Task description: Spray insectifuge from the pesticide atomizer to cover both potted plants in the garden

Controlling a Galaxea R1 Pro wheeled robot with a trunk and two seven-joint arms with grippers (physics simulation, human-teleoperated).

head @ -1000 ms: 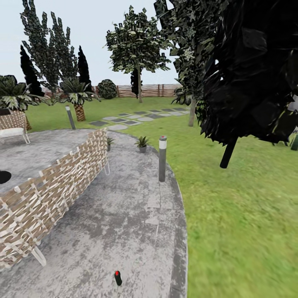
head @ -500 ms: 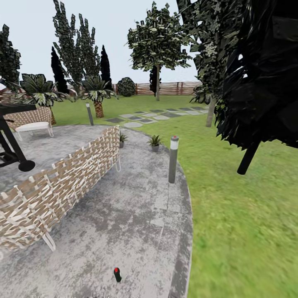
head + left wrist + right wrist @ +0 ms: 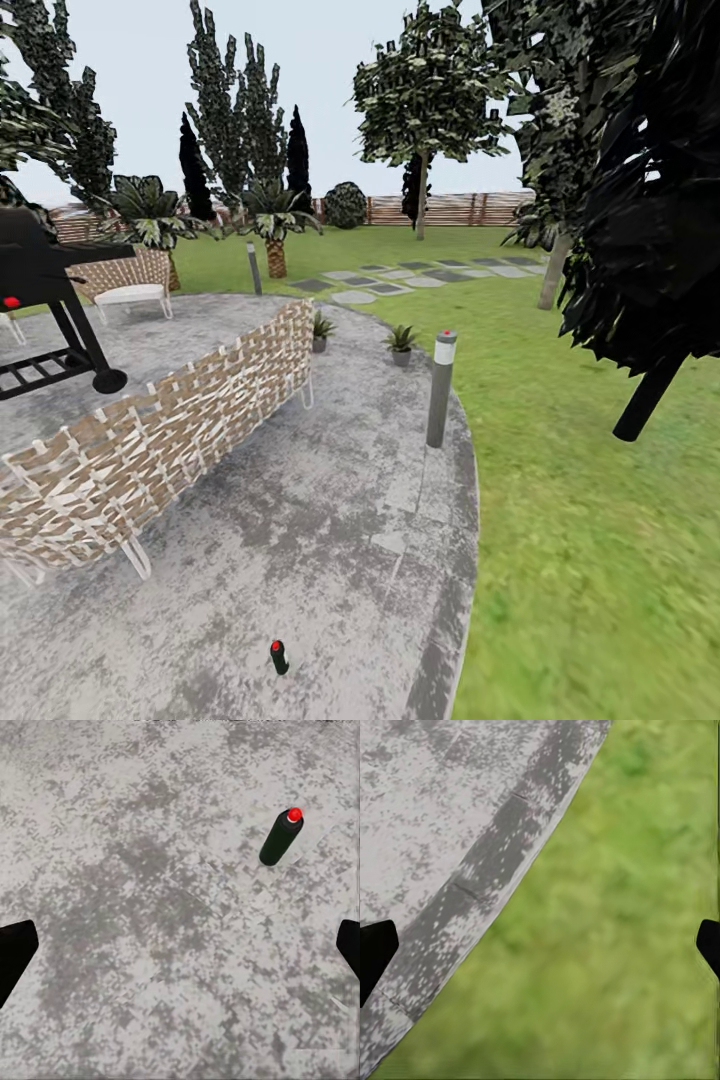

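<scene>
A: Patio [image 3: 300, 520], round and mottled grey, spread across the lower middle of the head view, with green lawn [image 3: 580, 520] curving around its right edge.

B: Where was the pesticide atomizer [image 3: 279, 656]?

A: It stood upright on the paving near the bottom of the head view, a small dark bottle with a red spot on top. The left wrist view showed it [image 3: 280, 836] too, alone on the grey stone, ahead of the left gripper [image 3: 180, 954] and off to one side of it, well apart from the fingers.

B: And the grippers?

A: The left gripper's two dark fingertips sat at opposite edges of its wrist view, spread wide with nothing between them. The right gripper [image 3: 540, 949] was spread just as wide and empty, above the patio's darker border where stone met grass.

B: The potted plants?

A: Two low green rosettes in small grey pots stood at the far side of the patio. One [image 3: 321, 331] was just beside the end of a woven wicker sofa [image 3: 170, 430]. The other [image 3: 401, 344] stood nearer the lawn, beyond a grey bollard lamp [image 3: 440, 389] with a red dot.

B: Anything else?

A: A black grill [image 3: 45, 300] at the left, palms and tall trees behind, and a brown slatted fence [image 3: 450, 208] in the distance.
</scene>
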